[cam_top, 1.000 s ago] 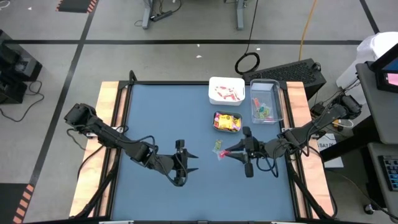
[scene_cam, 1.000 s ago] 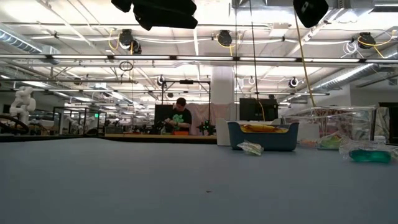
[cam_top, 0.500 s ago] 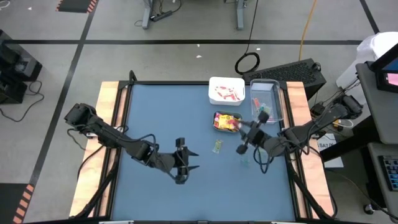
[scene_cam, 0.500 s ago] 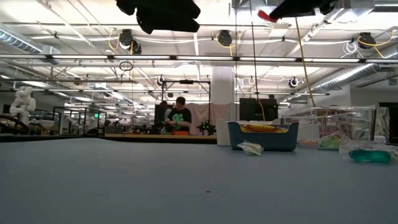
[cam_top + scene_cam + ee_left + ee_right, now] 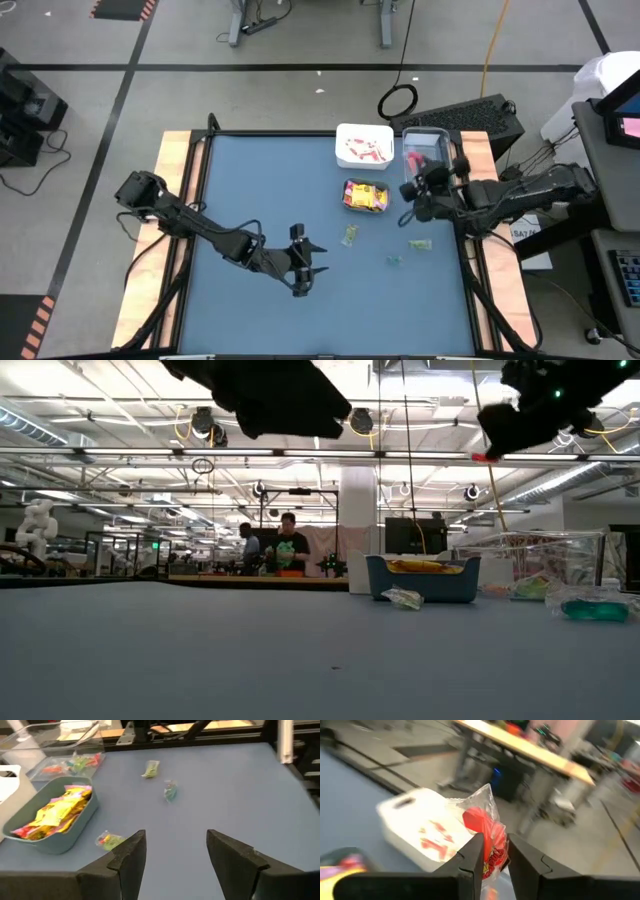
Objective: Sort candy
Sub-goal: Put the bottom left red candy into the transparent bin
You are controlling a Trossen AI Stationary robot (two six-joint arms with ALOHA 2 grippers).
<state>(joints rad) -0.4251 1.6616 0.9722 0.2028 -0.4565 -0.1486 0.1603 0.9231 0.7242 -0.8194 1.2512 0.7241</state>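
Note:
My right gripper [image 5: 493, 851] is shut on a red clear-wrapped candy [image 5: 481, 822] and hovers at the near left rim of the clear container [image 5: 430, 165], which holds small candies. Beside it stand a white container [image 5: 363, 146] with pink-white sticks and a teal container [image 5: 367, 196] with yellow packets. Three loose candies [image 5: 349, 235], [image 5: 394, 260], [image 5: 420, 244] lie flat on the blue table. My left gripper [image 5: 306, 263] hangs open over the table's near middle, with nothing between its fingers [image 5: 131, 857]. My right gripper pinches the red candy's body [image 5: 495, 854] between its two fingers. The clear wrapper end [image 5: 485, 800] sticks out past the fingertips. The fingers come nearly level from the table's right side. The candy is lifted clear of the table [image 5: 485, 457].
The three containers cluster at the table's far right. Wooden rails [image 5: 180, 200] run along the left and right edges. The blue table [image 5: 260, 190] lies bare on its left half. People stand far back in the room [image 5: 288, 545].
My right gripper has carried the red candy from the table's middle toward the far right, up to the clear container, and has turned from pointing left to pointing far. A green candy stays where it lay. My left gripper has shifted a little toward the table's right edge.

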